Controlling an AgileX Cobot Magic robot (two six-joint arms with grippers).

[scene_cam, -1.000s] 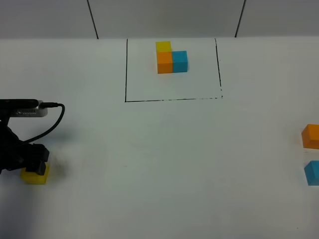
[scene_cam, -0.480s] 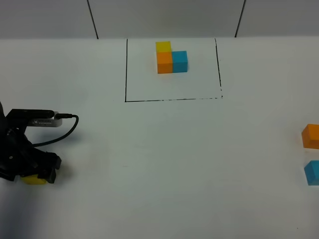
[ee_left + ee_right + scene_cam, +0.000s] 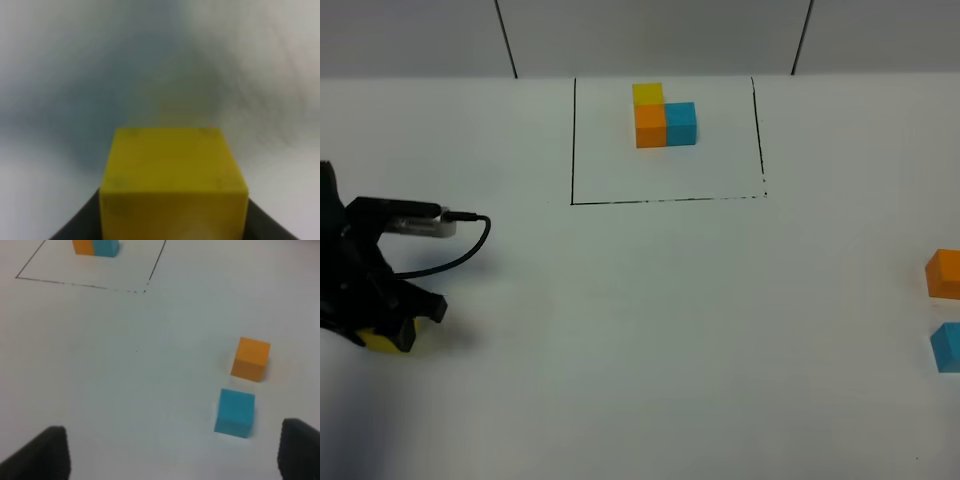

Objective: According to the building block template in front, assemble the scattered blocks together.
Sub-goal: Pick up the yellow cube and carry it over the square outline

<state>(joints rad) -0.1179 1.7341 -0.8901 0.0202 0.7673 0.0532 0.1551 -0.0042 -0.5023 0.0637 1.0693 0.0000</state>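
The template (image 3: 663,116) is an L of yellow, orange and blue cubes inside a black-line rectangle (image 3: 665,200) at the back middle. Its edge also shows in the right wrist view (image 3: 95,247). My left gripper (image 3: 386,332) at the far left is shut on the scattered yellow cube (image 3: 386,342); the cube fills the left wrist view (image 3: 172,180) between the dark fingers. The scattered orange cube (image 3: 945,273) (image 3: 251,359) and blue cube (image 3: 947,346) (image 3: 235,412) lie apart at the far right. My right gripper (image 3: 172,455) is open and empty, short of them.
A black cable (image 3: 450,250) loops from the left wrist over the white table (image 3: 670,330). Two dark seams run up the back wall (image 3: 505,40). The orange and blue cubes sit at the right edge of the exterior view.
The left arm has shifted right and turned, and the gripper has closed over the yellow cube, which now sits slightly higher in view. The other cubes have not moved.
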